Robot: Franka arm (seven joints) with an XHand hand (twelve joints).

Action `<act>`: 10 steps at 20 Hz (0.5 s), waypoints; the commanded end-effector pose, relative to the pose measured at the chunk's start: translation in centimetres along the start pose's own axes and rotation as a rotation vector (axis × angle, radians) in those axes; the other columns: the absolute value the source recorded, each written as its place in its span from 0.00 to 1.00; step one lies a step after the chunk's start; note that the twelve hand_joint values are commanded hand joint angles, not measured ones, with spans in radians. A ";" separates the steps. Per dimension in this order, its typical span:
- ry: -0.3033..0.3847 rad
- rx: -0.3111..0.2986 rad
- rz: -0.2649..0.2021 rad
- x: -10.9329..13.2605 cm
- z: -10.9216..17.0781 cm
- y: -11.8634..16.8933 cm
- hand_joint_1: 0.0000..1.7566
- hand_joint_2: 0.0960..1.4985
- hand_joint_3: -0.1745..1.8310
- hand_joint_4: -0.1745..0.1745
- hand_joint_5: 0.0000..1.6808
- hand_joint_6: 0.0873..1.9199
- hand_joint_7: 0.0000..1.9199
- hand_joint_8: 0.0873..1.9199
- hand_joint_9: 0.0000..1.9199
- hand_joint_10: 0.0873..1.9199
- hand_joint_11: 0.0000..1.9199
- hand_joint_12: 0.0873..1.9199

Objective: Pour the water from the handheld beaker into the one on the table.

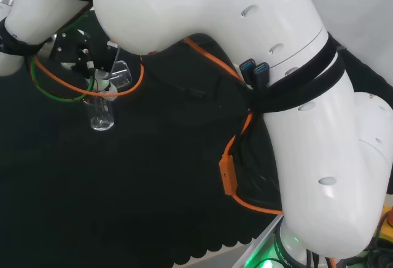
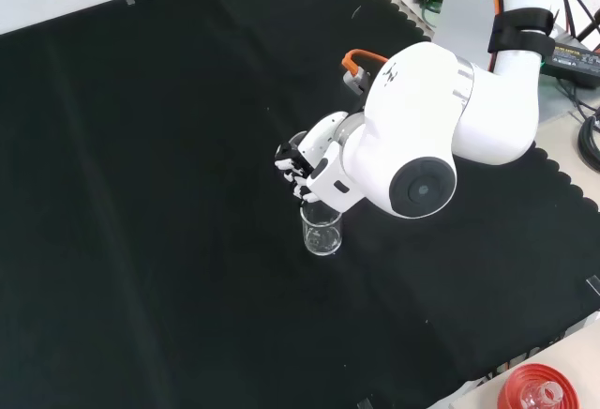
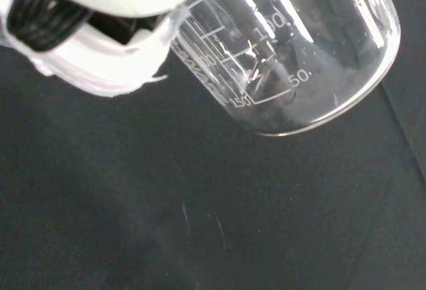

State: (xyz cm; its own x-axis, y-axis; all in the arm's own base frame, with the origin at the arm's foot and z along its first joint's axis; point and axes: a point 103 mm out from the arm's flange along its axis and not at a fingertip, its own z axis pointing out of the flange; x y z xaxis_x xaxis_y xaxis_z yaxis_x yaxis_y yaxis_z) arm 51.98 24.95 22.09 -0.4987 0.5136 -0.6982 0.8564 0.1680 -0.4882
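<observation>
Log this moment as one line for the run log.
phase: pouring | hand: shut on tilted handheld beaker | position: above table beaker | surface: black cloth

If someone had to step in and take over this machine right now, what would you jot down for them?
Hand: shut on the handheld beaker, which is tipped over, above the cloth.
Table beaker: standing upright on the cloth, directly below the hand in the front view.
Done: the handheld beaker has been brought over the table beaker and tilted.
Unclear: both beakers are clear, so I cannot tell how much water has passed across or how much remains.
Left: finish the pour if any water remains, then bring the handheld beaker upright again.
Also there: a red ribbed stand at the cloth's near corner in the front view.
</observation>
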 end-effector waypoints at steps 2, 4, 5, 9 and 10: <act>0.002 0.001 -0.001 -0.1 0.3 -0.2 0.65 0.39 0.41 1.00 0.80 0.24 0.90 0.00 0.82 0.00 0.57 0.45; -0.001 0.004 -0.001 -0.1 0.2 -0.2 0.65 0.39 0.41 1.00 0.80 0.24 0.90 0.00 0.82 0.00 0.57 0.45; -0.004 0.006 -0.001 -0.1 0.1 -0.2 0.65 0.39 0.41 1.00 0.80 0.24 0.90 0.00 0.82 0.00 0.57 0.45; 0.003 0.003 0.002 -0.2 0.3 -0.3 0.65 0.39 0.41 1.00 0.80 0.24 0.90 0.00 0.82 0.00 0.57 0.45; 0.003 0.002 0.003 -0.2 0.3 -0.3 0.65 0.39 0.41 1.00 0.80 0.24 0.90 0.00 0.82 0.00 0.57 0.45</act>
State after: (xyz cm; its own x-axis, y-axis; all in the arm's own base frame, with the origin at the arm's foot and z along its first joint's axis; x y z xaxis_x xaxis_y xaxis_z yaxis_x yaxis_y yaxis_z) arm 51.99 24.79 22.31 -0.4964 0.5152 -0.6987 0.8576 0.1666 -0.4865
